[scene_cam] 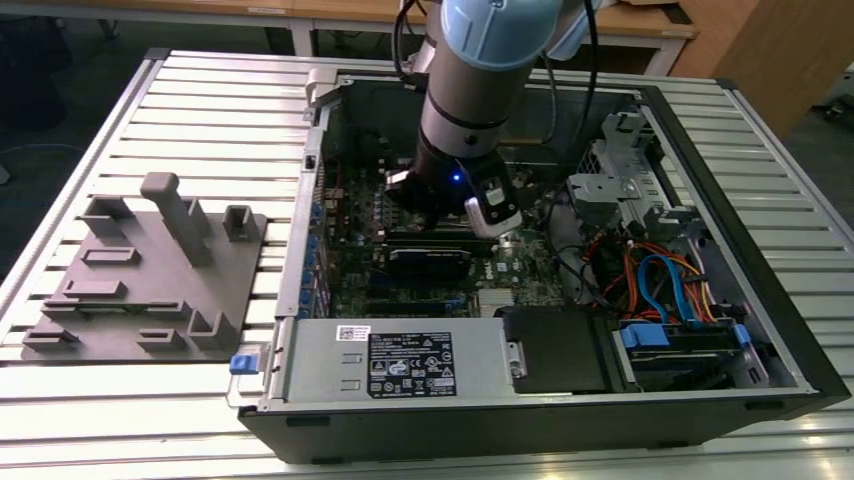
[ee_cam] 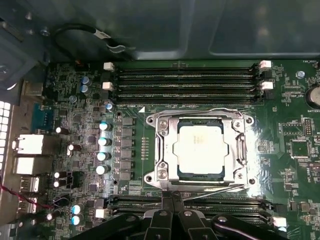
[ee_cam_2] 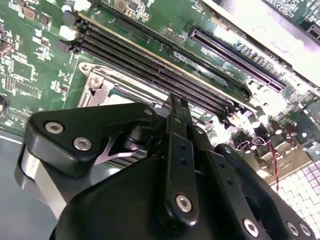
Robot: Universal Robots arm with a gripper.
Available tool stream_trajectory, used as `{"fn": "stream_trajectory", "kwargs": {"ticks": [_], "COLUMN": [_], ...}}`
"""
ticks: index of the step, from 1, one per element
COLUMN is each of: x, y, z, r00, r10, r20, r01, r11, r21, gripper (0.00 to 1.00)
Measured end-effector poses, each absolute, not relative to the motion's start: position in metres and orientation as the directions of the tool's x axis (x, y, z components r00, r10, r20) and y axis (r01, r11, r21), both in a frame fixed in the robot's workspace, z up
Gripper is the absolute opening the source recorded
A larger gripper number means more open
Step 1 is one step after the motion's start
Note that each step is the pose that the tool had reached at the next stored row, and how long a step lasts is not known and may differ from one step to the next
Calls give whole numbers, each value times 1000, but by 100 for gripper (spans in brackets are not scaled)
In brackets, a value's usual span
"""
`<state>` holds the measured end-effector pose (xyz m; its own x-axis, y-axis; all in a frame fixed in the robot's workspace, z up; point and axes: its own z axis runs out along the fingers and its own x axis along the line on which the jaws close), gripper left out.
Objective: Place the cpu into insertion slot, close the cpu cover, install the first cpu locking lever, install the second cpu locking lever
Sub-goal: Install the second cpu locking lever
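An open computer case [scene_cam: 747, 330] lies on its side on a slatted metal table [scene_cam: 200, 90], with a grey moulded fixture plate [scene_cam: 147, 280] resting on the table toward the exterior view's left, well apart from the case. Inside the case, along its near edge, sits the grey power supply box [scene_cam: 387, 360], and beside it toward the exterior view's right is a bundle of blue and orange cables [scene_cam: 661, 285]. The robot arm [scene_cam: 467, 90] reaches down into the middle of the case, over the green motherboard [ee_cam: 65, 105]. Long black memory slots [ee_cam: 185, 80] run just beside the socket on two sides in the first wrist view. The insertion slot [ee_cam: 152, 177] lies between them, and the cpu cover [ee_cam: 165, 145] lies flat down over it, its silvery frame ringing the chip. The cpu [ee_cam: 202, 150] sits seated in the slot, its pale metal top showing through the cover's window. Thin wire locking levers [ee_cam: 220, 111] run along the frame's edges, the one on the gripper's side slanting away from it toward the fingertips. The gripper [ee_cam: 172, 200] hangs just above the board beside the socket's edge, its black fingers [ee_cam_2: 177, 125] drawn narrow, pressed together with nothing between them, not touching the chip.
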<state>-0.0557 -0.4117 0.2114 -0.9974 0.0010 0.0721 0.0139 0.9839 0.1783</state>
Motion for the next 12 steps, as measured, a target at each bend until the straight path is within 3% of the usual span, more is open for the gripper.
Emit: {"fn": "stream_trajectory", "kwargs": {"ticks": [7,12], "x": [-62,-62], "y": [-413,-413], "z": [209,208], "r00": [-997,-997], "r10": [-3,-2], "r20": [72,72], "r01": [14,15], "r11": [975,974], "r21": [224,225], "gripper": [10,10]}}
